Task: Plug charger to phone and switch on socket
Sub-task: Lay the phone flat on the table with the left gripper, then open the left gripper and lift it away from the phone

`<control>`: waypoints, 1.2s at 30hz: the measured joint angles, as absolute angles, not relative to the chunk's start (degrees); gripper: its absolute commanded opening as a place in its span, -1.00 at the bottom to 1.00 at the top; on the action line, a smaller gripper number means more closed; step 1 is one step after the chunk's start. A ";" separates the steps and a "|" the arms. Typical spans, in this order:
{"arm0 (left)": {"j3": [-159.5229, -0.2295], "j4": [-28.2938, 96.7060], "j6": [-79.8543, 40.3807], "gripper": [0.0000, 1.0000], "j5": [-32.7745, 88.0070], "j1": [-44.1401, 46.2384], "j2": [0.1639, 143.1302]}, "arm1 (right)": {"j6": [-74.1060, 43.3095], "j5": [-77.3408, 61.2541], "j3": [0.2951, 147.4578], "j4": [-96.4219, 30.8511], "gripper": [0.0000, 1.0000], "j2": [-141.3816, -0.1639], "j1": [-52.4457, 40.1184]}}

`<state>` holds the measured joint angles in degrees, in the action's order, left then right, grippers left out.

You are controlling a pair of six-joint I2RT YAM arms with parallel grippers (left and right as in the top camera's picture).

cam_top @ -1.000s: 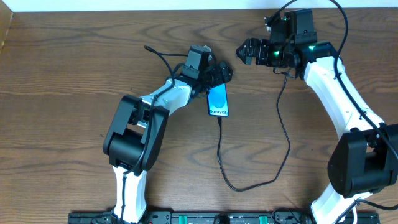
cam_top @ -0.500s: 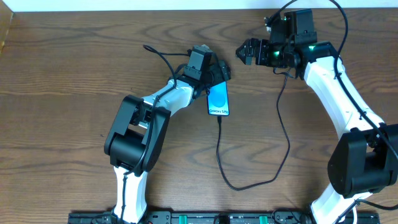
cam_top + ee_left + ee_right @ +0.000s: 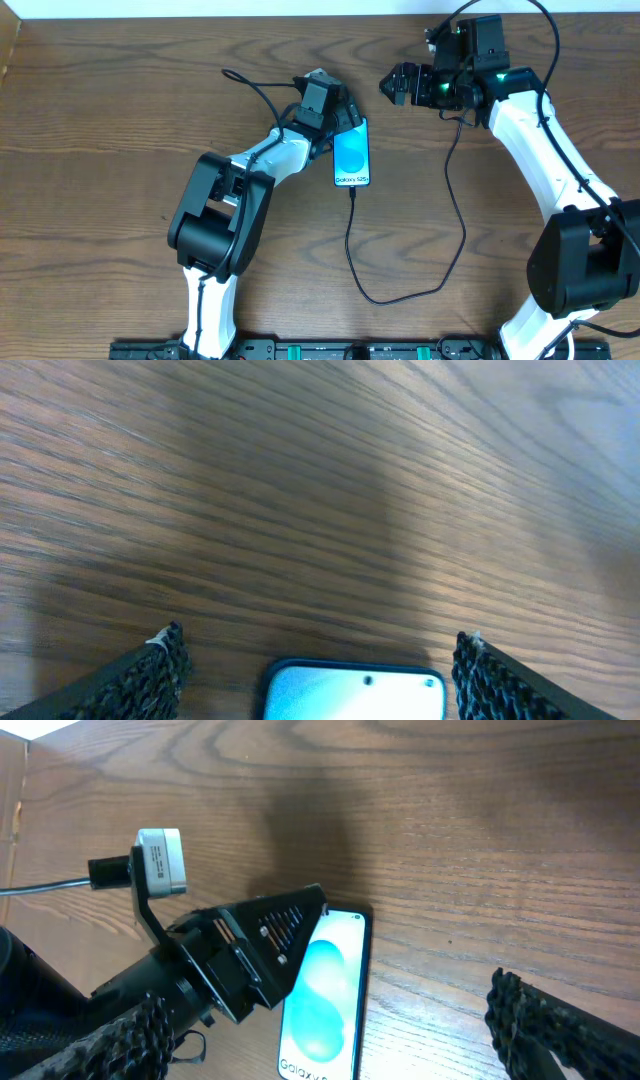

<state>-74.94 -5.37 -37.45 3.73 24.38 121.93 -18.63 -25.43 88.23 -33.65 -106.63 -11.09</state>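
Note:
The phone (image 3: 352, 152) lies flat on the wooden table with its blue screen up. The black charger cable (image 3: 352, 245) meets its bottom edge, loops toward the table's front and runs up under the right arm. My left gripper (image 3: 343, 112) is open just beyond the phone's top edge. In the left wrist view the phone's top (image 3: 355, 695) lies between the spread fingers (image 3: 318, 640), untouched. My right gripper (image 3: 393, 83) is open and empty, up and to the right of the phone. Its wrist view shows the phone (image 3: 325, 985) between its fingers (image 3: 340, 1035). The socket is not visible.
The left arm's gripper body (image 3: 250, 955) and wrist camera (image 3: 160, 860) fill the left of the right wrist view. The right arm's own black cables (image 3: 540, 20) arc over the back right. A wall edge (image 3: 200, 8) bounds the table's far side.
My left gripper has drawn back up and to the left off the phone's top, uncovering more of the screen. The right arm has not moved.

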 measured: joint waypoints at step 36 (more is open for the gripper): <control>-72.49 39.70 -10.41 0.73 -1.87 20.12 66.59 | -18.63 -19.66 88.23 -37.32 0.99 -106.63 -11.09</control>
